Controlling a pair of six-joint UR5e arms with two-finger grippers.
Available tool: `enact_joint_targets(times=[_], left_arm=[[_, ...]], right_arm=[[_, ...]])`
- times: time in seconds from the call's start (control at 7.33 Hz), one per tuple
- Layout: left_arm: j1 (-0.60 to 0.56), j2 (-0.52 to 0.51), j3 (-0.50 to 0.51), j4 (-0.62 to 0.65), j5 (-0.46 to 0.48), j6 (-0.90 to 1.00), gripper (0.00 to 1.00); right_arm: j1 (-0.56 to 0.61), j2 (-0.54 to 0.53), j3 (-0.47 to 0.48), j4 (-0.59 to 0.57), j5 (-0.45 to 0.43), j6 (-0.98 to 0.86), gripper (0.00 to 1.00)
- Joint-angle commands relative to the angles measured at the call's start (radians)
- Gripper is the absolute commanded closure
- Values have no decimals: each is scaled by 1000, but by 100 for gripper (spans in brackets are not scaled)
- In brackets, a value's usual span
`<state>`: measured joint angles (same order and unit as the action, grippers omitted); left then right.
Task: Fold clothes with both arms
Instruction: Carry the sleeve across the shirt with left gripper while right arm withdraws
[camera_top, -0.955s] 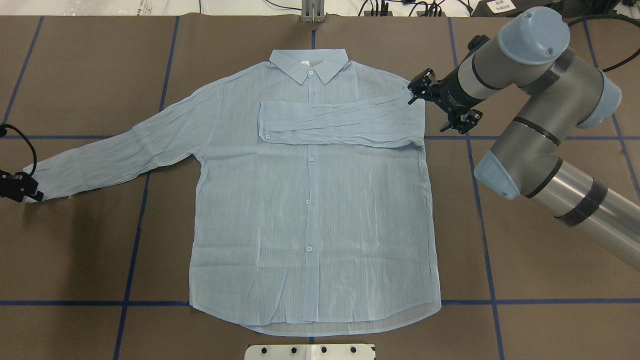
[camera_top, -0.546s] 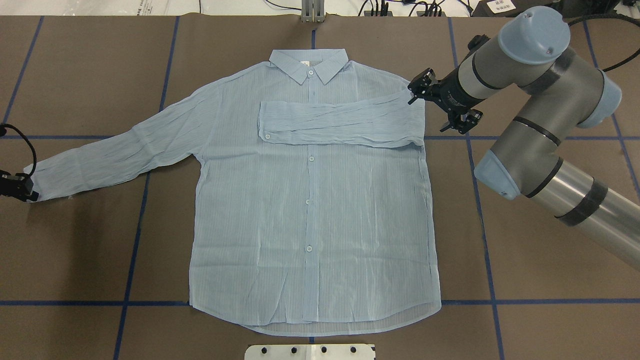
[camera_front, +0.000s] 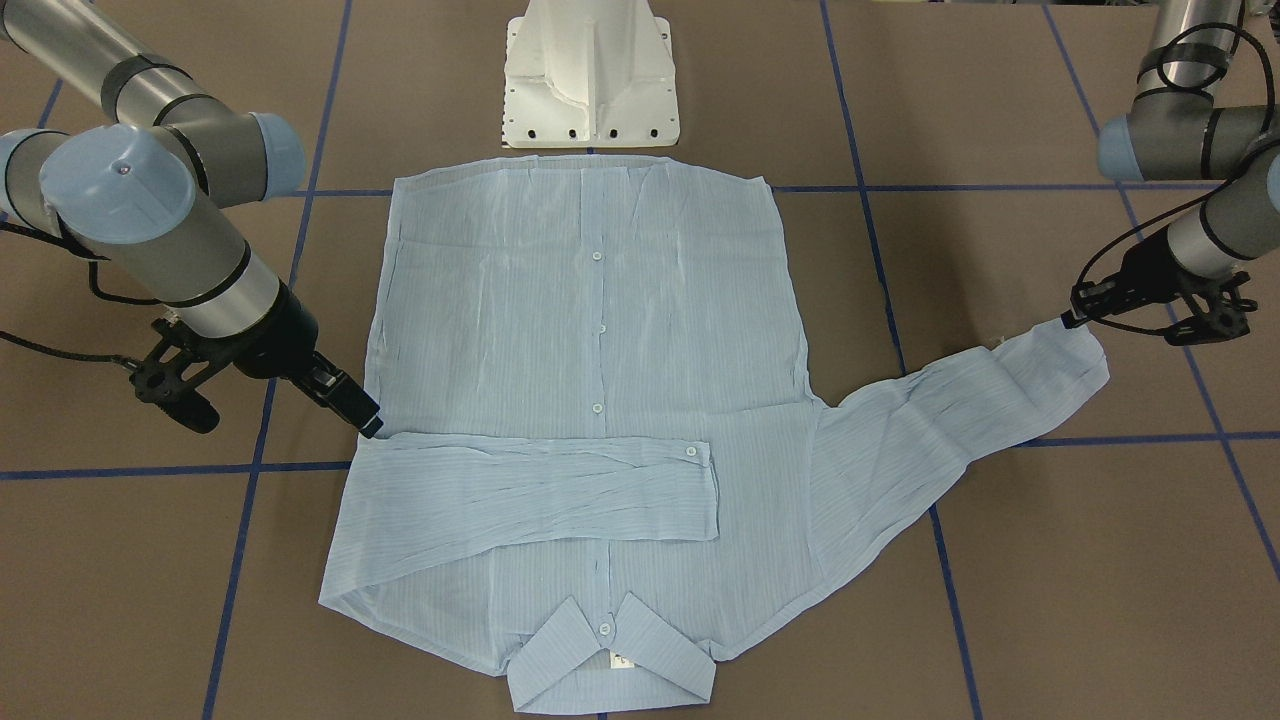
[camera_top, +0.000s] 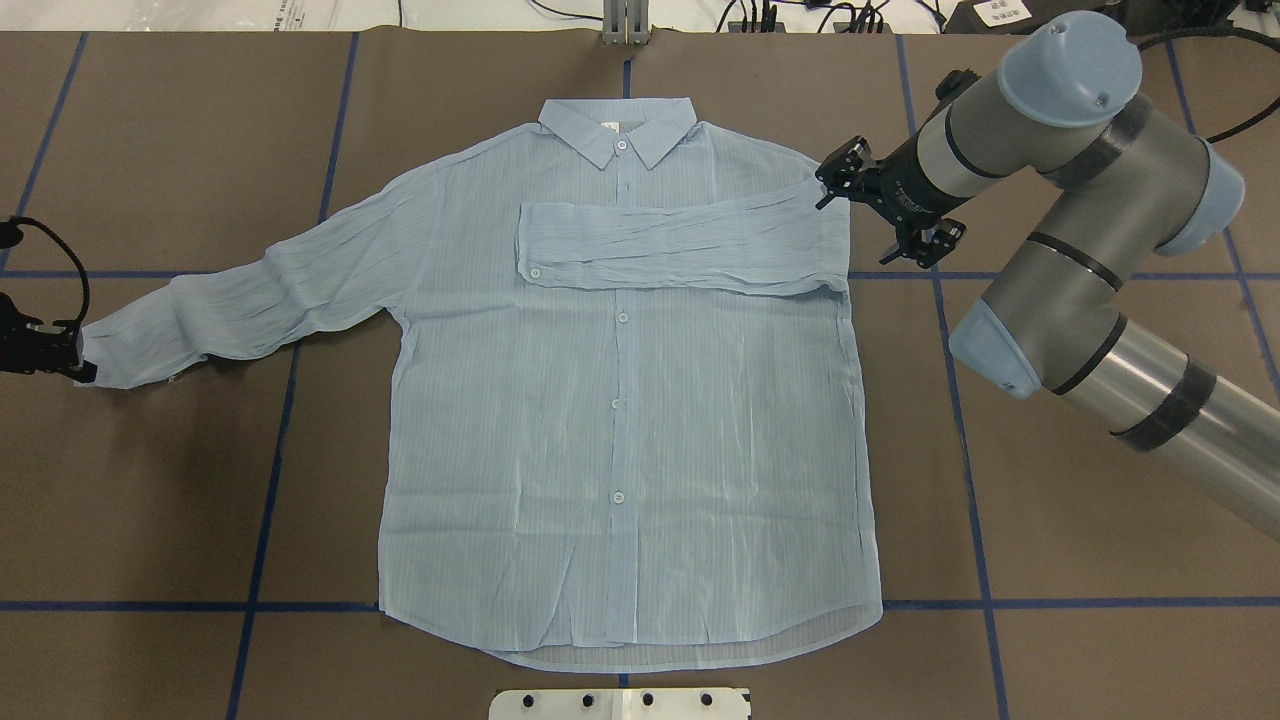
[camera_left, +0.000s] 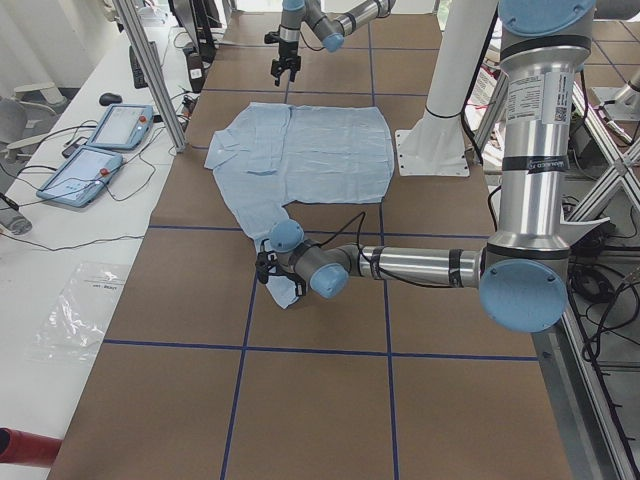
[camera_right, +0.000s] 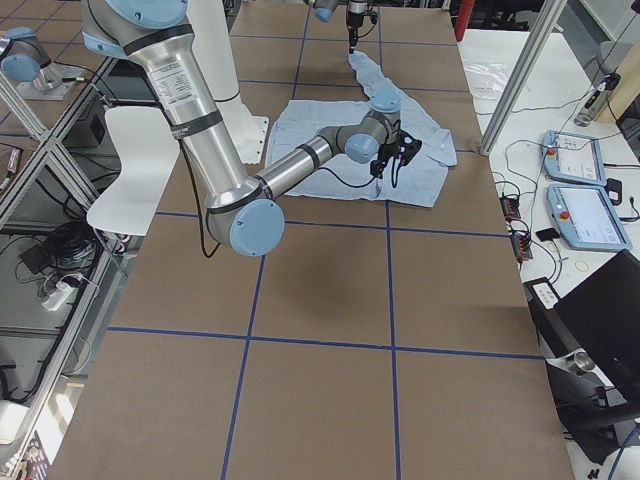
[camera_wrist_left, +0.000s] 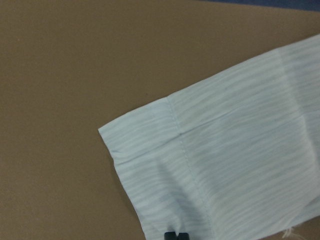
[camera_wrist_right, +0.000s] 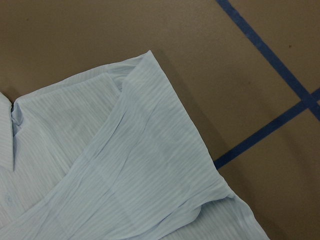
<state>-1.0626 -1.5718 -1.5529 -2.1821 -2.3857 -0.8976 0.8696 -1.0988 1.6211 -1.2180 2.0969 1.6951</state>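
That shirt (camera_top: 620, 430) looks thin and floppy; grab the cuff (camera_wrist_left: 145, 145), where left gripper (camera_top: 85, 372) is clamped; right gripper (camera_front: 366, 420), can't tell.

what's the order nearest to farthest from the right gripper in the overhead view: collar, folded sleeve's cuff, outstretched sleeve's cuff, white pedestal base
From the right gripper:
1. collar, top centre
2. folded sleeve's cuff, mid-chest
3. white pedestal base, bottom edge
4. outstretched sleeve's cuff, far left

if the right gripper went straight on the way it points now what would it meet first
The shirt: the right gripper points at the shoulder where the folded sleeve starts, tips at that edge. Whether they touch the cloth or hover just above is unclear.
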Motion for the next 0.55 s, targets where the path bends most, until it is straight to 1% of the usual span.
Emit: enact_joint_targets(times=[0.0, 0.14, 0.27, 0.41], left_arm=[[3, -121, -62, 5, 6, -180, 100], [22, -211, -64, 5, 11, -255, 100], [38, -309, -56, 34, 11, -330, 100], [79, -421, -43, 89, 60, -398, 100]], right_arm=[[18, -33, 20, 0, 8, -2, 0], [32, -59, 37, -2, 8, -29, 0], [49, -114, 67, -3, 9, -76, 0], [71, -174, 97, -3, 15, -150, 0]])
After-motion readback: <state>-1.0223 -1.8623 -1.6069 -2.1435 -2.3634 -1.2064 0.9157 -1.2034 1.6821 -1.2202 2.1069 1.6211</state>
